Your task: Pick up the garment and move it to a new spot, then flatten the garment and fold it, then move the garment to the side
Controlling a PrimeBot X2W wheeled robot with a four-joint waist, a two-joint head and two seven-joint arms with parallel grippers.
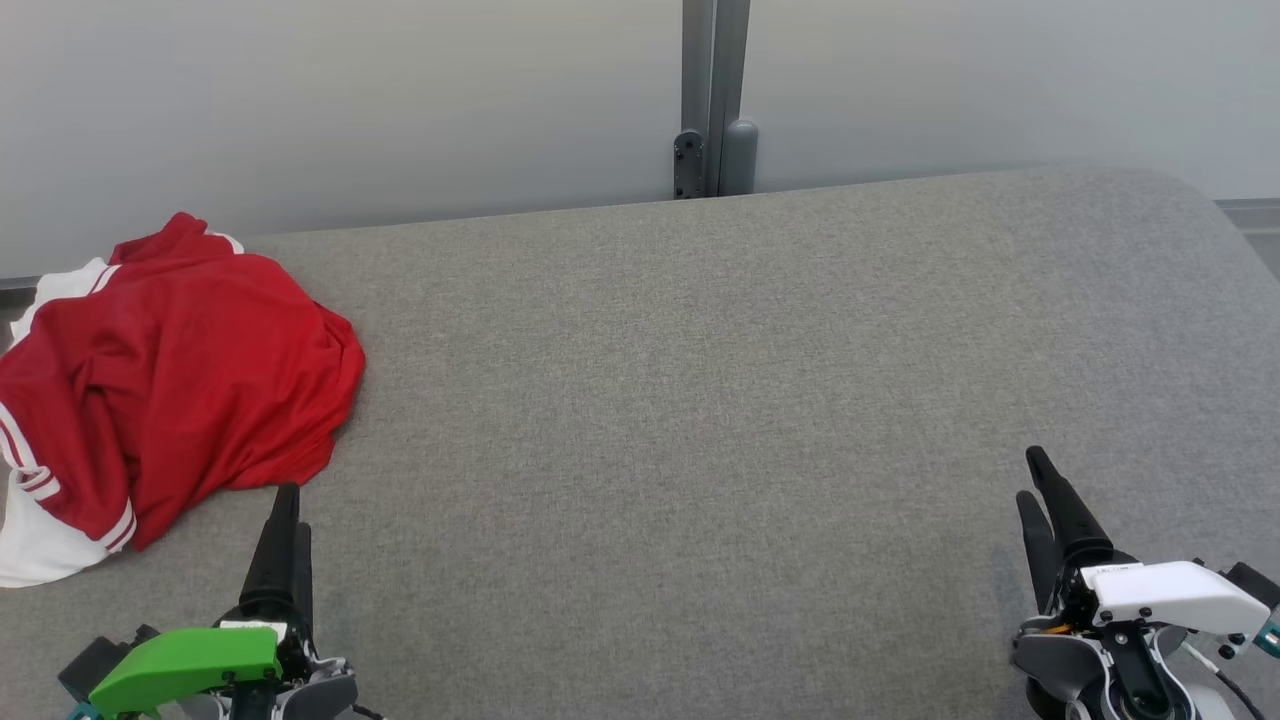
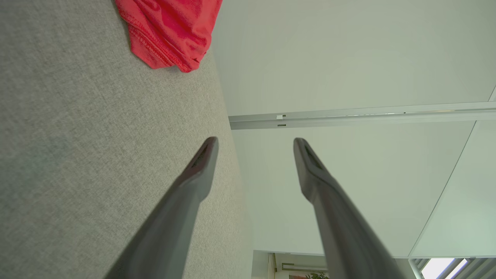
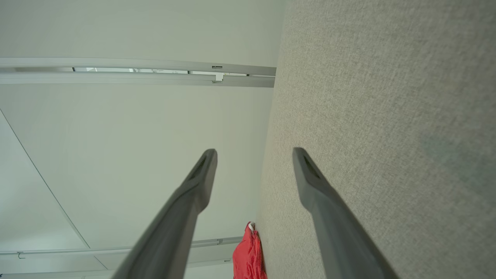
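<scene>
**Garment not yet lifted**

The red garment (image 1: 170,380) lies crumpled at the left edge of the grey padded surface (image 1: 700,400) — the bare middle likely serves as its new spot. The left gripper (image 1: 292,505) hovers just beside its hem, the right gripper (image 1: 1031,476) well apart; both point forward, fingers spread (holding nothing)

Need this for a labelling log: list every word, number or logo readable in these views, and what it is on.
No text can be read.
On the white cover's label, right claw: too small to read.
On the green cover's label, left claw: too small to read.
On the red garment: white stripes, no print showing.
</scene>
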